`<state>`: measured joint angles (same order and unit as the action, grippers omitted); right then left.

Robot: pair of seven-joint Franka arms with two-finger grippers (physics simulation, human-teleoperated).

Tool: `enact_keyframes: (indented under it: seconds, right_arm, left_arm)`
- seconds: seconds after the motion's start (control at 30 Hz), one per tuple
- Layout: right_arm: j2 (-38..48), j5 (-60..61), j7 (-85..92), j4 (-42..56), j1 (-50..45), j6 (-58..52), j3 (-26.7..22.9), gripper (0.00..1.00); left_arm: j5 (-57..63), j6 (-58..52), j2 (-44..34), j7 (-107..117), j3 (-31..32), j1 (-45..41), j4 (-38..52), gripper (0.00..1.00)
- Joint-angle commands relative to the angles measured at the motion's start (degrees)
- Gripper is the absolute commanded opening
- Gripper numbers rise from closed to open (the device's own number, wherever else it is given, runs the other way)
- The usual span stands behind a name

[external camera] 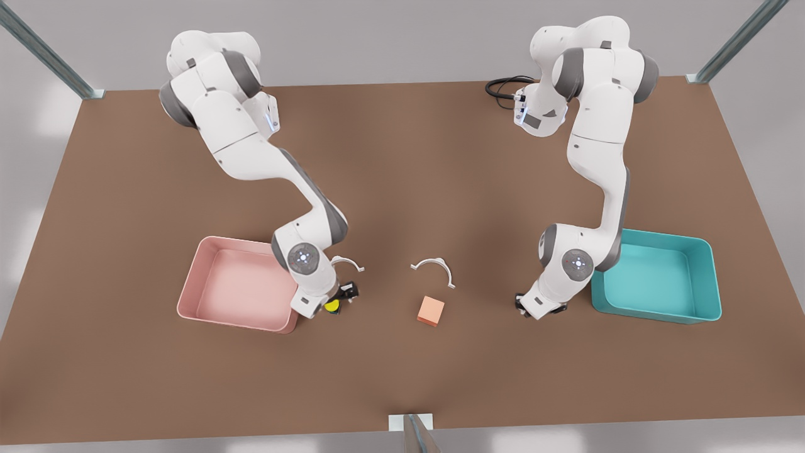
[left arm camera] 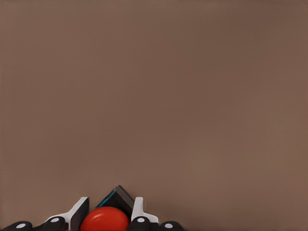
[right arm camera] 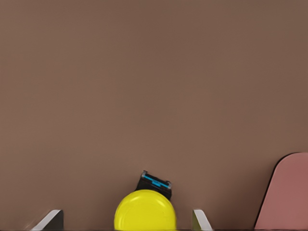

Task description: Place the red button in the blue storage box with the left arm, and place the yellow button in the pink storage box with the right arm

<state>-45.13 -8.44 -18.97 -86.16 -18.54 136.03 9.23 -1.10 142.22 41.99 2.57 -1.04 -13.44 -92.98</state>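
1. Progress: both tubs are empty, so neither drop is done. The pale pink rectangular plastic storage box (external camera: 236, 292) sits at the front view's left, the teal-blue rectangular plastic storage box (external camera: 657, 277) at its right.
2. Left gripper (left arm camera: 107, 222) is low at the brown tabletop (external camera: 402, 157), just beside the teal box. Fingers stand narrow, flanking the small red-capped push-button w/ black body and blue band (left arm camera: 105, 219). They look to touch it; I judge it clamped, not lifted.
3. Right gripper (right arm camera: 127, 222) is low at the table, just beside the pink box's near corner. Fingers (right arm camera: 50, 219) stand wide, well clear of the small yellow-capped push-button w/ dark blocky body (right arm camera: 145, 210) between them. No grip yet.
4. Left to do, as I judge it: right closes on yellow, then both lift, carry over their boxes, release.
5. Not in play: peach-orange cube (external camera: 431, 311) and two white curved clips (external camera: 434, 267) mid-table.
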Motion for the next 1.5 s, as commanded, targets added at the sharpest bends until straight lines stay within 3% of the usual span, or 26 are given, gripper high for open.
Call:
enact_keyframes:
  seconds: [0.0, 0.17, 0.3, 0.43, 0.5, 0.73, 0.77, 0.8, 0.83, 0.87, 1.0, 1.1, 1.2, 1.3, 1.37, 1.47]
  right_arm:
    - [-0.05, -0.08, -4.33, -1.73, 0.17, 5.65, -0.01, 1.0]
    - [-0.48, -0.17, -4.24, -3.14, 0.43, 11.97, -0.01, 1.0]
    - [-1.36, -0.08, -4.5, -2.7, 0.52, 14.35, -0.09, 1.0]
    - [-2.33, -0.17, -4.32, -1.64, 0.43, 14.7, -0.45, 0.98]
    - [-2.68, -0.17, -4.41, -2.08, 0.26, 14.7, -0.45, 0.93]
    - [-3.03, -0.26, -4.41, -4.46, 0.43, 14.61, -0.53, 0.93]
    - [-3.03, -0.26, -4.5, -4.46, 0.43, 14.61, -0.53, 0.87]
    - [-3.03, -0.26, -4.5, -4.54, 0.43, 14.61, -0.53, 0.84]
    - [-3.03, -0.26, -4.5, -4.54, 0.43, 14.61, -0.53, 0.83]
    - [-2.95, -0.26, -4.5, -4.54, 0.43, 14.53, -0.53, 0.73]
    - [-2.59, -0.26, -4.32, -3.76, 0.52, 14.35, -0.62, 0.53]
    - [-2.51, -0.26, -4.24, -2.96, 0.43, 13.82, -0.62, 0.34]
    - [3.02, -0.26, -3.89, -2.61, 1.22, 7.94, -0.53, 0.35]
    - [11.11, -0.26, -3.45, -5.15, 3.76, 1.26, -0.09, 0.38]
    - [16.74, -0.26, -2.04, -12.27, 6.58, 0.73, -0.01, 0.38]
    - [20.08, -0.43, 3.93, -20.09, 11.68, 3.45, -0.01, 0.38]
  left_arm:
    - [-0.05, 0.34, -0.06, 0.42, -0.01, 0.0, -0.01, 0.5]
    - [-0.05, -0.27, -0.67, 0.42, -0.1, 0.08, -0.01, 0.45]
    - [-0.05, -8.0, -6.12, -2.04, -1.68, 0.17, -0.01, 0.43]
    - [-0.31, -19.0, -13.07, -18.47, -2.03, 8.43, -0.45, 0.43]
    - [-1.63, -19.0, -15.0, -27.87, -1.95, 13.09, -3.7, 0.43]
    - [-9.36, -13.46, -17.29, -53.11, -1.95, 23.64, -14.51, 0.43]
    - [-9.45, -13.28, -16.94, -53.11, -2.03, 23.64, -15.04, 0.84]
    - [-10.68, -13.11, -15.71, -53.02, -2.03, 23.64, -14.95, 1.0]
    - [-10.68, -13.19, -15.79, -53.02, -2.03, 23.55, -14.69, 1.0]
    - [-10.68, -13.46, -16.14, -53.02, -2.03, 23.55, -14.78, 1.0]
    - [-8.58, -21.01, -24.05, -46.35, -2.03, 21.62, -13.99, 1.0]
    - [-6.46, -30.86, -23.79, -25.52, -1.86, 15.38, -2.56, 1.0]
    - [-5.33, -40.61, -24.32, -8.64, -1.86, 12.22, 6.4, 1.0]
    - [-0.66, -53.18, -34.15, -6.7, -2.03, 10.98, 7.37, 1.0]
    - [-0.75, -53.98, -37.86, -6.7, -2.03, 10.81, 4.82, 1.0]
    - [-0.93, -53.54, -36.71, -6.7, -1.95, 10.54, 6.49, 1.0]
